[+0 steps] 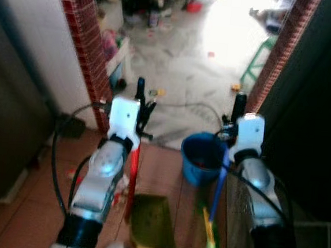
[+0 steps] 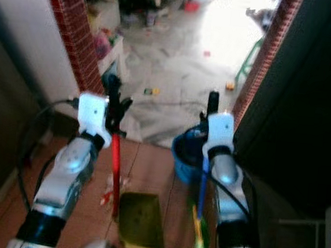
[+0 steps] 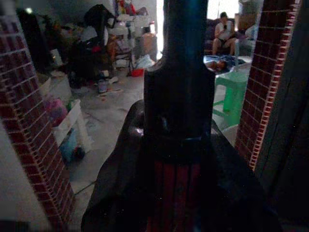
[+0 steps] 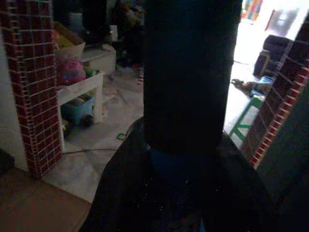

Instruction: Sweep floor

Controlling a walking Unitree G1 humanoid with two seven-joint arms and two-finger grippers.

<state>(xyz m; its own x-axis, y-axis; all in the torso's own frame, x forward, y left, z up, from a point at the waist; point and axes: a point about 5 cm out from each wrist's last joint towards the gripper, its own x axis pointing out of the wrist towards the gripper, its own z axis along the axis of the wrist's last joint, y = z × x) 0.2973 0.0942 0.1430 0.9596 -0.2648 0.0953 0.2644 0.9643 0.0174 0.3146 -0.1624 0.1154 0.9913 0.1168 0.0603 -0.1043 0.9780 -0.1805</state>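
Observation:
My left gripper [image 1: 139,101] is shut on the black top of a red dustpan handle [image 1: 132,176], which runs down to a yellow-green dustpan [image 1: 152,221] on the brown tiled floor. In the left wrist view the red handle [image 3: 176,193] stands right before the camera. My right gripper [image 1: 238,107] is shut on a blue broom handle [image 1: 221,181]; its yellow-green bristles [image 1: 210,244] are near the floor. In the right wrist view the blue broom handle [image 4: 181,169] sits between dark fingers. Small bits of litter [image 1: 159,91] lie on the grey floor ahead.
A blue bucket [image 1: 202,159] stands on the floor between the arms. Red brick pillars [image 1: 85,41] frame a doorway; the right pillar [image 1: 282,50] meets a dark wall. A green stool [image 1: 258,57] and a white shelf [image 1: 119,59] stand beyond. A person [image 3: 224,31] sits far back.

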